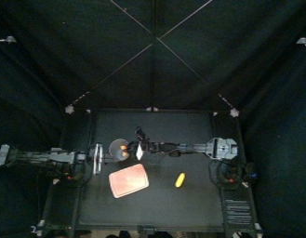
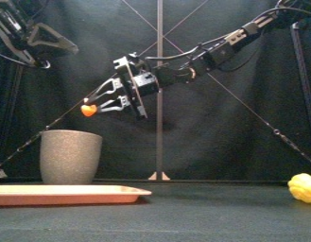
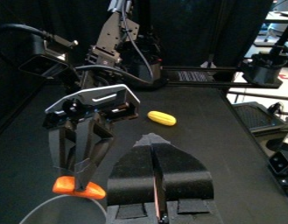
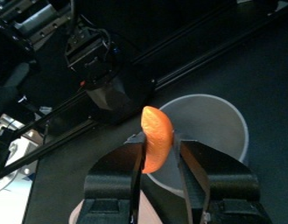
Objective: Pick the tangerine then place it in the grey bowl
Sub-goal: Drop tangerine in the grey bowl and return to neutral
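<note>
- Right arm [image 1: 192, 147] comes in from the right side and reaches across the middle of the table toward the left.
- Right gripper [image 2: 92, 109] hangs in the air, tilted downward, its two jaws clamped on the tangerine [image 2: 88, 111].
- Tangerine: small and orange, pinched at the very tips of the jaws and off the table. In the right wrist view it shows as an orange wedge between the two black fingers.
- Grey bowl [image 2: 71, 156]: a tall speckled cup, upright and open at the top, on the left half of the table.
- The tangerine is above the cup's opening and clear of the rim, with open air between fruit and cup. Seen from the front it sits over the right part of the mouth. It is not inside.
- Pink tray [image 2: 63, 194]: flat on the table, in front of the cup and near it. Nothing shows on it.
- Yellow toy food [image 1: 180, 179]: lies on the table right of the tray, well apart from the cup and untouched by either gripper. I cannot tell what kind of food it is.
- Left arm [image 1: 44, 156] rests at the left edge of the table, drawn back and raised, holding nothing.
- Left gripper [image 3: 156, 153]: jaws together, with only a thin seam between them. It points toward the cup and the other gripper but touches neither.
</note>
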